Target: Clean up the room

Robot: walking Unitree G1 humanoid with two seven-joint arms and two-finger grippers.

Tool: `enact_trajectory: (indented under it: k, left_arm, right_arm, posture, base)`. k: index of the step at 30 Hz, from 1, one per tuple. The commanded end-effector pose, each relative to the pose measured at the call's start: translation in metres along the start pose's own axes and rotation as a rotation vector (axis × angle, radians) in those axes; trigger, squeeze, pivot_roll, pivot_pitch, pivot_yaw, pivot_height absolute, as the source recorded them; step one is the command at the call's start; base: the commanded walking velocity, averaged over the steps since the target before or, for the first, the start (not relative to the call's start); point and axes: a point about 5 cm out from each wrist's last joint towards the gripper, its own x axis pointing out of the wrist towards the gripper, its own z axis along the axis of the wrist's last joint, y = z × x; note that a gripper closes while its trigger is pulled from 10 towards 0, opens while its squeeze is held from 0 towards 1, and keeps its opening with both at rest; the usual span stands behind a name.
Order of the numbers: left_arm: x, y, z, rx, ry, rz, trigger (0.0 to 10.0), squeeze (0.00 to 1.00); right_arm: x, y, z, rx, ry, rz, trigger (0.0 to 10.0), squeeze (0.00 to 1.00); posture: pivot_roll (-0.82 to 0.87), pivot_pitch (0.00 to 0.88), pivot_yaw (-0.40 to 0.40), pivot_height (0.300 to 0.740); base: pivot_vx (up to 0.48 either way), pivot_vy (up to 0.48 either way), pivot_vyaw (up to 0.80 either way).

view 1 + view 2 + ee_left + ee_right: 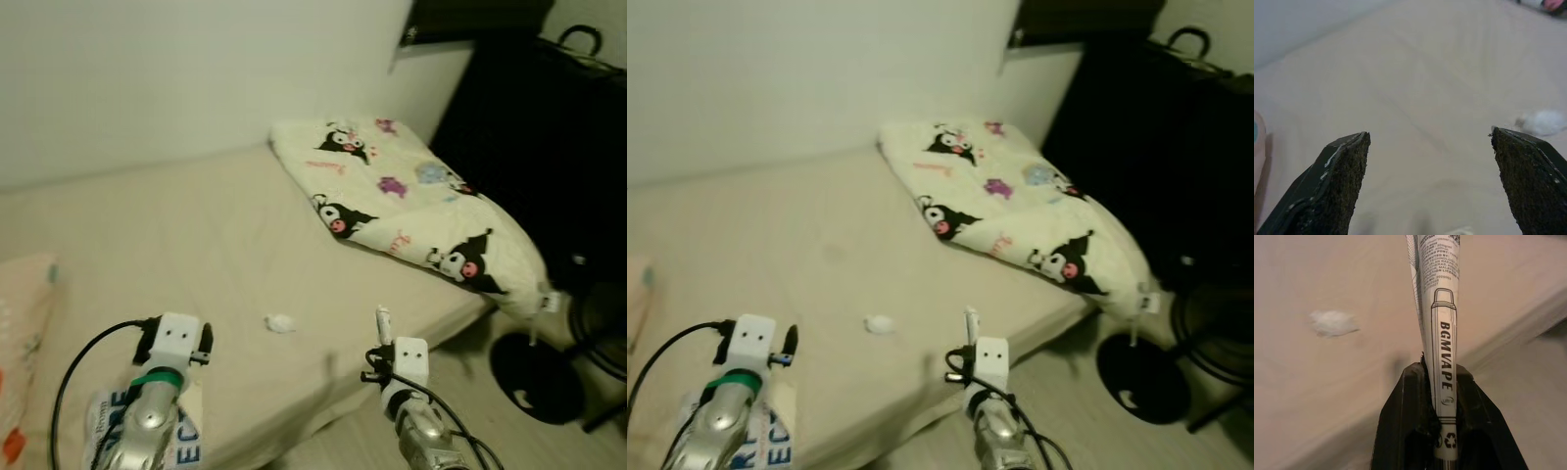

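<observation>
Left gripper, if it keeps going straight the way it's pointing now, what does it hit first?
Probably the bare bed sheet. The left gripper is open, aimed across the mattress. The small white wad lies off to one side, likely missed, though depth is hard to judge.

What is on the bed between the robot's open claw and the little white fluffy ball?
Nothing. In the left wrist view, only bare beige sheet lies between the open left claw and the white wad. The eye views show the same.

Bed sheet [196, 235]: matt beige cloth, smooth.
Blanket [411, 211]: soft printed cloth at the bed's far corner.
Wad [280, 323]: white crumpled tissue.
Box [1442, 333]: printed card, slightly glossy.
Left fingers [1337, 186]: rough black pads.
</observation>
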Motion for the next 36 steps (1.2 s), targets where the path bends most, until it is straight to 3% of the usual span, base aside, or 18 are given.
enact_trajectory:
  k: [1, 8, 13, 17, 22, 27, 31, 36]
  left_arm:
    - [-0.001, -0.007, -0.001, -0.008, 0.005, -0.016, 10.0, 0.0]
    - [0.001, -0.007, -0.001, -0.003, 0.01, -0.018, 10.0, 0.0]
    - [0.003, -0.006, 0.003, 0.046, -0.011, -0.037, 10.0, 0.0]
    - [0.011, 0.001, 0.023, 0.081, -0.058, -0.042, 10.0, 0.0]
    - [0.018, 0.001, 0.047, 0.114, -0.127, -0.095, 10.0, 0.0]
    - [0.018, -0.007, 0.032, 0.087, -0.084, -0.128, 10.0, 0.0]
    - [0.012, -0.013, 0.017, 0.14, -0.048, -0.182, 10.0, 0.0]
    - [0.011, -0.006, 0.009, 0.073, -0.003, -0.153, 10.0, 0.0]
  right_arm:
    - [-0.002, -0.008, -0.005, 0.001, 0.022, -0.027, 10.0, 0.0]
    - [-0.002, -0.011, -0.004, 0.024, 0.025, -0.048, 10.0, 0.0]
    - [-0.002, -0.011, -0.004, 0.014, 0.022, -0.054, 10.0, 0.0]
    - [0.0, -0.011, 0.003, -0.008, -0.01, -0.048, 10.0, 0.0]
    - [-0.002, -0.016, 0.0, 0.031, -0.02, -0.095, 10.0, 0.0]
    - [-0.01, -0.022, -0.017, 0.087, 0.027, -0.157, 10.0, 0.0]
    - [-0.011, -0.02, -0.018, 0.073, 0.026, -0.159, 10.0, 0.0]
    - [-0.008, -0.018, -0.012, 0.064, 0.006, -0.145, 10.0, 0.0]
  posture:
    - [0.04, 0.0, 0.005, 0.74]
    - [0.03, 0.0, 0.011, 0.74]
    - [0.06, 0.0, 0.04, 0.74]
    - [0.09, 0.0, 0.08, 0.74]
    - [0.11, 0.0, 0.11, 0.74]
    - [0.08, 0.0, 0.112, 0.74]
    - [0.05, 0.0, 0.128, 0.74]
    - [0.03, 0.0, 0.127, 0.74]
  base:
    - [0.0, 0.0, -0.8]
    - [0.0, 0.0, -0.8]
    - [0.0, 0.0, -0.8]
    - [0.0, 0.0, -0.8]
    - [0.0, 0.0, -0.8]
    - [0.0, 0.0, -0.8]
    - [0.0, 0.0, -0.8]
    - [0.0, 0.0, -0.8]
